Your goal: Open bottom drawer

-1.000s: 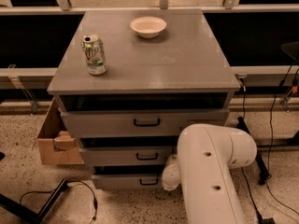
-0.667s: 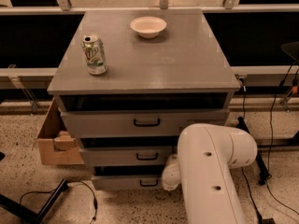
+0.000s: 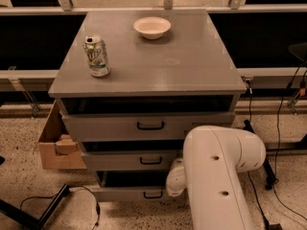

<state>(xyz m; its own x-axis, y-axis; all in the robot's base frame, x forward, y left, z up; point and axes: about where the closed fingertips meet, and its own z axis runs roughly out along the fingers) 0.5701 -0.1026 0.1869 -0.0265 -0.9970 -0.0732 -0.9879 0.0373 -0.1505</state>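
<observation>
Bulky arm (image 3: 211, 195) in a smooth white shell, broad and flat on the near face, rounded off like a capsule at the upper end. Bears two small dark round holes (image 3: 215, 157) down that face, one above the other, like recessed screw seats. Carries a smaller rounded knob (image 3: 174, 178) at the left edge as seen, slightly creamier in tone, with a thin seam around it. Shades to soft grey along the curved right edge. Gripper in sight, the smaller knob at the left edge.

white arm (image 3: 218, 176) across bottom drawer (image 3: 125, 194) right end, gripper in view, handle (image 3: 152, 194) unobstructed
</observation>
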